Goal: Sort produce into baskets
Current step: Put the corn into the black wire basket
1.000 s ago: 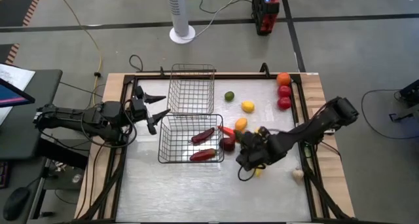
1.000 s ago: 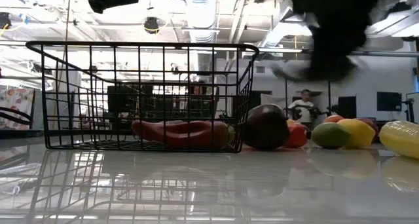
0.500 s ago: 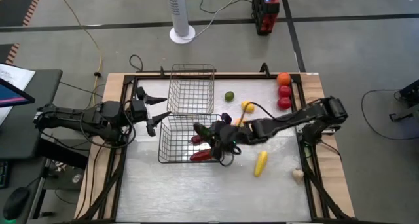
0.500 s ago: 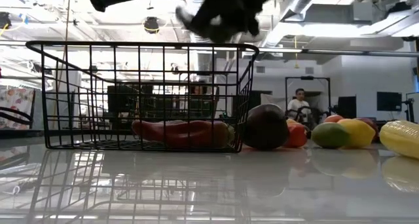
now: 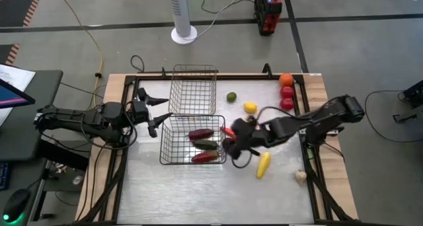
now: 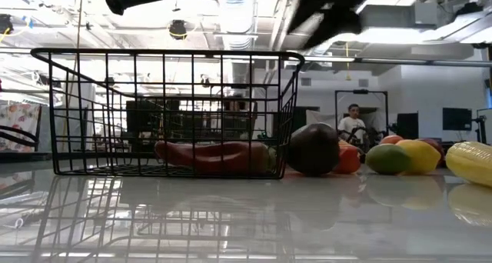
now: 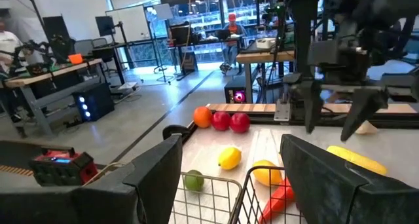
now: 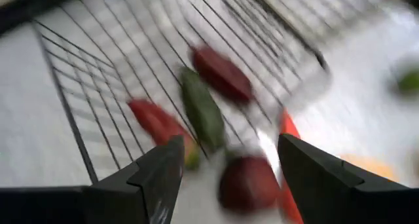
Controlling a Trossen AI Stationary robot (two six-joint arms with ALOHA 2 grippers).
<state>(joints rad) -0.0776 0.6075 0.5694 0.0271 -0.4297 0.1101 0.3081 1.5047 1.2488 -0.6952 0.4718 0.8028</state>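
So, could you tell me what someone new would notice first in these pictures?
Probably the dark basket mid-table, holding two long red pieces and a green one. Next, the right gripper, open and empty, just off that basket's right edge above a dark round fruit. Then the row of orange and red fruit at the table's far right corner.

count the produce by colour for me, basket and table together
red produce: 5
yellow produce: 4
green produce: 3
orange produce: 1
dark purple produce: 1
white produce: 1
total: 15
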